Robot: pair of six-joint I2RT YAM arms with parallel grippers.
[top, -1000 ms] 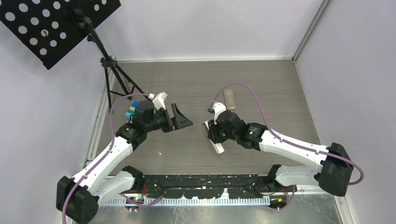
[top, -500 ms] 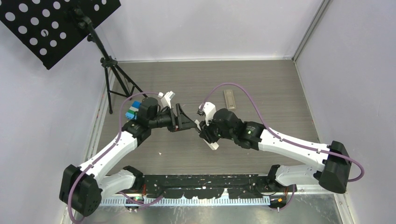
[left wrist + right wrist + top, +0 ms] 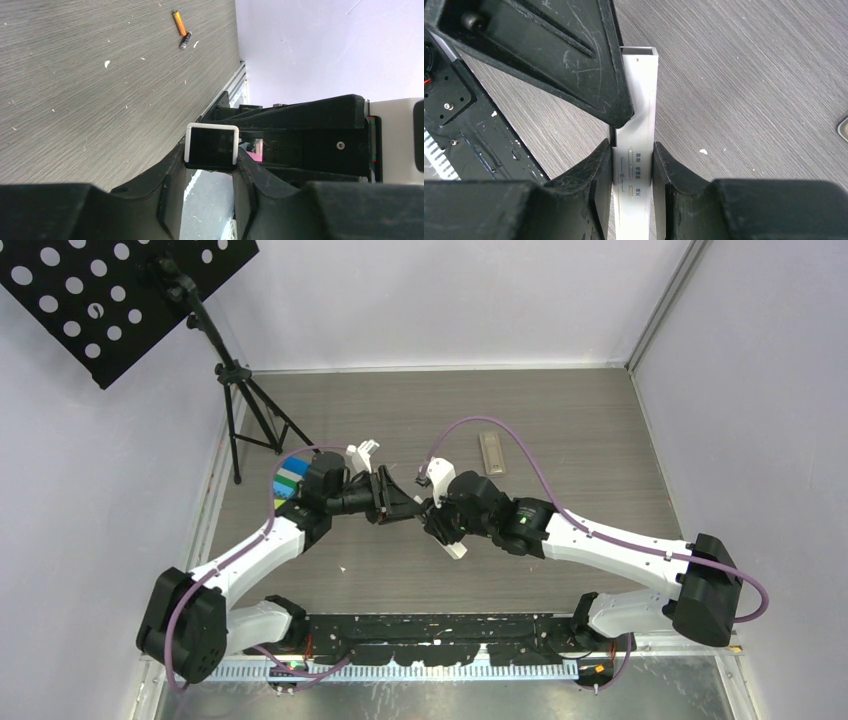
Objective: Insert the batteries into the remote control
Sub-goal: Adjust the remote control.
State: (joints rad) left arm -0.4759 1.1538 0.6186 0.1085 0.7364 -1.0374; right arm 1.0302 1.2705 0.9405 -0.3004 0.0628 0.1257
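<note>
Your right gripper (image 3: 633, 150) clamps the white remote control (image 3: 641, 90), your left gripper (image 3: 210, 161) pinches its end; the batteries (image 3: 178, 23) lie unloaded on the table (image 3: 75, 100).

stand: a black perforated panel (image 3: 150, 285) is carried on a tripod (image 3: 243, 392), far left | table (image 3: 590, 420): grey wood grain is flecked with white specks | blocks (image 3: 287, 477): blue and green are seen at the left edge, partly hidden
</note>
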